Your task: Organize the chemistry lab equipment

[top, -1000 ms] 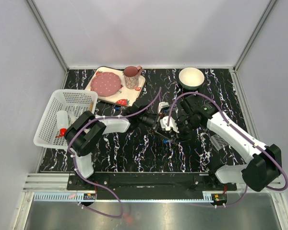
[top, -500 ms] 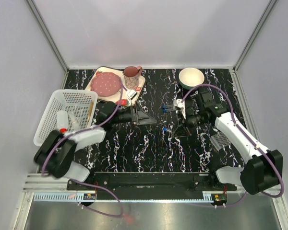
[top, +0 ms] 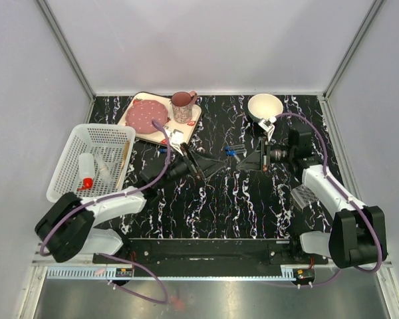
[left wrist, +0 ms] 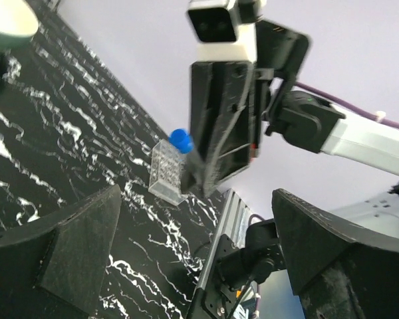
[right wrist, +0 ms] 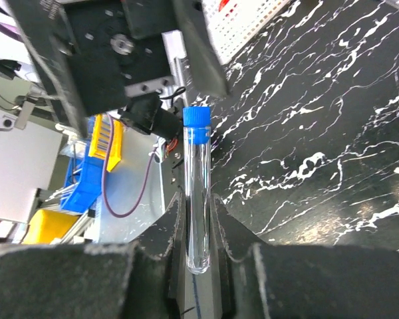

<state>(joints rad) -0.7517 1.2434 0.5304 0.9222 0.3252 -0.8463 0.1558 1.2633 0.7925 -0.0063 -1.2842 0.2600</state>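
Note:
My right gripper (top: 249,159) is shut on a clear blue-capped test tube (top: 233,151), held above the table's middle. In the right wrist view the tube (right wrist: 197,193) stands upright between the fingers (right wrist: 236,232), its round bottom down in the grip. My left gripper (top: 201,166) is open and empty, a little to the left of the tube and facing it. From the left wrist I see the tube's cap (left wrist: 181,139) and, behind it, the clear perforated rack (left wrist: 166,174). The rack (top: 304,195) lies on the table at the right.
A white basket (top: 80,143) at the left holds a white squeeze bottle (top: 86,174) with a red nozzle. The strawberry-print tray (top: 179,136) with pink plate and cup is at the back, and a white bowl (top: 265,106) at the back right.
The two grippers were together at the table's middle. My left gripper has opened and drawn back to the left; my right gripper has carried the tube back and up.

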